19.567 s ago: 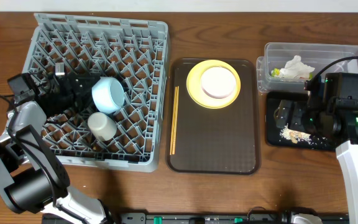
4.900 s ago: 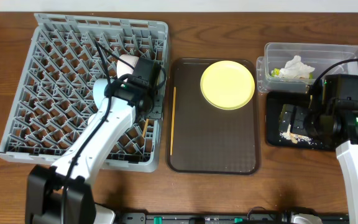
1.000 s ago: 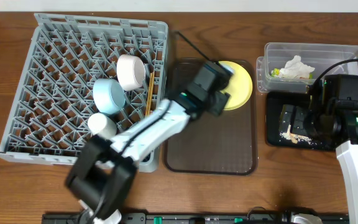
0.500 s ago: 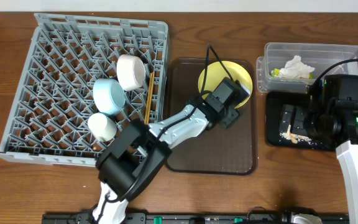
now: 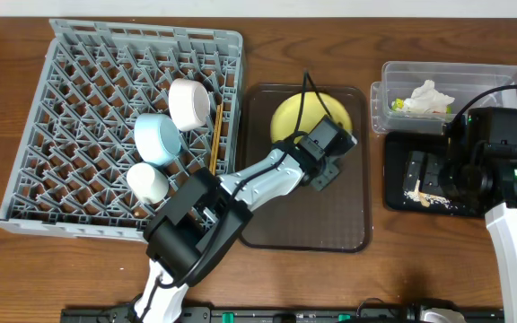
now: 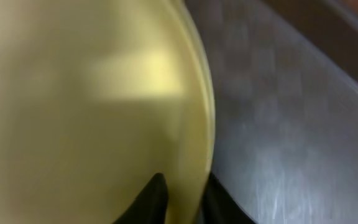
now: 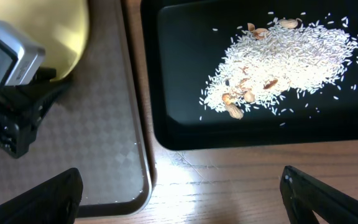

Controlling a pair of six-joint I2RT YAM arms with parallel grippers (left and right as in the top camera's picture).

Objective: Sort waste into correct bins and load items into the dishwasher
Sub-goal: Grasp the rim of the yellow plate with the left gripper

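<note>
My left gripper [image 5: 324, 161] is shut on the near rim of the yellow-green plate [image 5: 291, 115], which sits tilted over the brown serving tray [image 5: 308, 215]. In the left wrist view the two fingers [image 6: 182, 186] pinch the plate's edge [image 6: 92, 112]. The blue bowl [image 5: 157, 137], the white bowl [image 5: 189, 103], the small cup [image 5: 148, 182] and the chopsticks [image 5: 214, 135] lie in the grey dish rack [image 5: 79, 63]. The paper wrapper [image 5: 429, 97] is in the clear tub [image 5: 451, 74]. Crumbs [image 7: 284, 56] lie in the black tray [image 7: 179, 118]. My right gripper [image 7: 179, 202] is open above that tray.
The brown serving tray lies between the rack and the bins, and its edge shows in the right wrist view [image 7: 86, 143]. The left arm stretches from the table's front across the tray. The right arm stands at the right edge.
The left gripper has settled on the plate's rim, and the plate has shifted a little left on the tray. The right arm has not moved.
</note>
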